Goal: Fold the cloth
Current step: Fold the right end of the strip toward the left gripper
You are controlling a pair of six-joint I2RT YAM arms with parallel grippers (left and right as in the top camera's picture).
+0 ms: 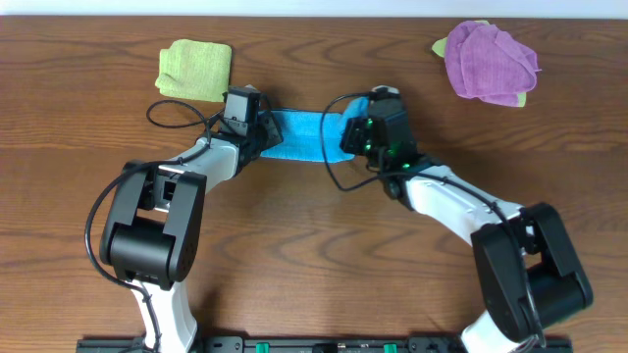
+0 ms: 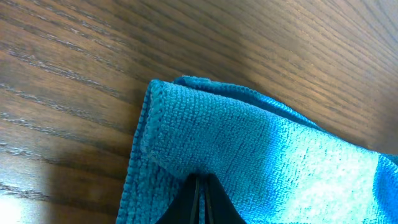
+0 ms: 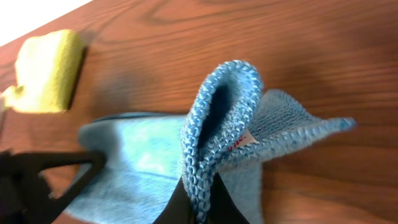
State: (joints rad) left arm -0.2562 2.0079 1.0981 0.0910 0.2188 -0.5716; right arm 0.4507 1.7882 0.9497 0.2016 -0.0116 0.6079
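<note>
A blue cloth (image 1: 302, 135) lies stretched on the wooden table between my two grippers. My left gripper (image 1: 257, 126) is shut and rests on the cloth's left edge; in the left wrist view the jaws (image 2: 200, 186) press on the blue cloth (image 2: 249, 143) near its corner. My right gripper (image 1: 359, 132) is shut on the cloth's right edge; in the right wrist view the jaws (image 3: 200, 202) hold a raised fold of the cloth (image 3: 217, 118), with a small white label showing.
A folded yellow-green cloth (image 1: 194, 69) lies at the back left; it also shows in the right wrist view (image 3: 46, 71). A crumpled purple cloth (image 1: 489, 61) on a green one lies at the back right. The left arm's cables (image 1: 182, 116) loop over the table.
</note>
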